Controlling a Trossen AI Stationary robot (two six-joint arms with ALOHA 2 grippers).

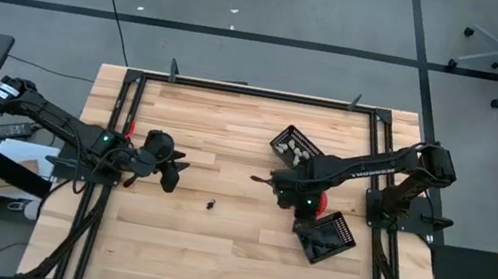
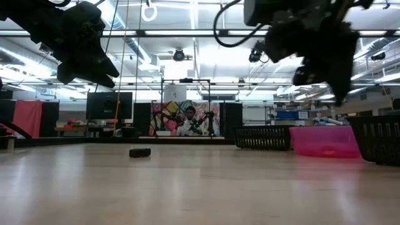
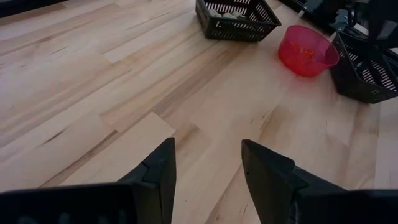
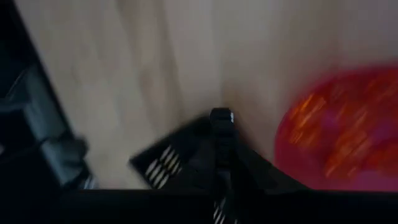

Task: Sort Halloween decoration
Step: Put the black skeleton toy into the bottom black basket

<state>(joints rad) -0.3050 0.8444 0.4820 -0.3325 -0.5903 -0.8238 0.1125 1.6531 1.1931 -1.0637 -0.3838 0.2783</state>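
One small black trinket (image 1: pixel 211 204) (image 2: pixel 140 152) lies alone on the bare wood between the two arms. Pale whitish trinkets fill the far black basket (image 1: pixel 296 147) (image 3: pixel 236 15). Orange ones lie in the pink bowl (image 3: pixel 308 50) (image 4: pixel 348 137). The near black basket (image 1: pixel 326 236) holds dark pieces. My left gripper (image 1: pixel 169 165) (image 3: pixel 205 168) hangs open above the table's left half, with nothing between its fingers. My right gripper (image 1: pixel 280 183) (image 4: pixel 221 118) is shut, pointing steeply down above the near black basket's corner, beside the bowl. Its wrist view is blurred.
The two baskets and the bowl cluster on the table's right side, partly under my right arm. Bare wood stretches across the middle and left. A black frame rail (image 1: pixel 257 90) borders the table. A person (image 2: pixel 189 120) shows in the room far behind it.
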